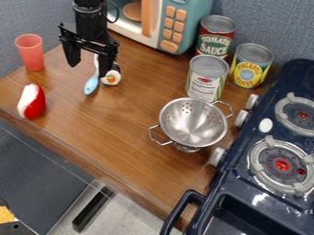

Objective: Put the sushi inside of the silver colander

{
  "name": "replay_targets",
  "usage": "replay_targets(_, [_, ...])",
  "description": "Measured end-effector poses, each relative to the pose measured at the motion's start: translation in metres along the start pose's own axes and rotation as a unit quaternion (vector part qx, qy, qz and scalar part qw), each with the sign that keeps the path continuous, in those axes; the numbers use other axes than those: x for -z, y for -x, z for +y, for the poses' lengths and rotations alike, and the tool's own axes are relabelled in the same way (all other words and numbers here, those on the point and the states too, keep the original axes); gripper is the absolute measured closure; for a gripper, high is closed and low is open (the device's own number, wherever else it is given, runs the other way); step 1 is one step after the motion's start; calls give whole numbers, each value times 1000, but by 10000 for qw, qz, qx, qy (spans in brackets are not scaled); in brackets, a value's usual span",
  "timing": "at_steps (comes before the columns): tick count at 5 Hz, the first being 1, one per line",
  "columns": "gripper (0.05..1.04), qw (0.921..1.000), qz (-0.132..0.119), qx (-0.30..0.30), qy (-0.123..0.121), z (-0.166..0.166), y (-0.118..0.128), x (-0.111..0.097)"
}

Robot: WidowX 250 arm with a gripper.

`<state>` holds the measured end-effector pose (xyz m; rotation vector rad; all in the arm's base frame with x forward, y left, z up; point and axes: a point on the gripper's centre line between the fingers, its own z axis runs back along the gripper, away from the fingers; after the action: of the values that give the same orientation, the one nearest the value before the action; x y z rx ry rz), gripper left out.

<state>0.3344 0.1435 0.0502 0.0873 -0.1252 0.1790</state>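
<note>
Alongside, a blue-ended utensil [91, 85] crowds the sushi [111, 78], white, apparently orange-centred; the gripper [89, 59] hangs with jaws wide apart.

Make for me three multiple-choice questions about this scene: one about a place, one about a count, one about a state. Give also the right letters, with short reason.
1. Where is the sushi?
A) in the colander
B) on the stove
C) on the counter

2. How many cans stand near the microwave?
A) three
B) two
C) five

3. How does the colander stand?
A) upside down
B) upright
C) on its side

Right letters:
1. C: the sushi lies on the wood, beside the blue utensil.
2. A: two cans stand at the back, and one in front of them.
3. B: its bowl opens upward, with the base below.
</note>
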Motion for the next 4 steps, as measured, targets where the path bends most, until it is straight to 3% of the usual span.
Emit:
replay_targets(2, [83,9994,-155,95,292,-8,-24,8])
replay_targets(4, [83,9994,-170,-86,279,-6,-36,13])
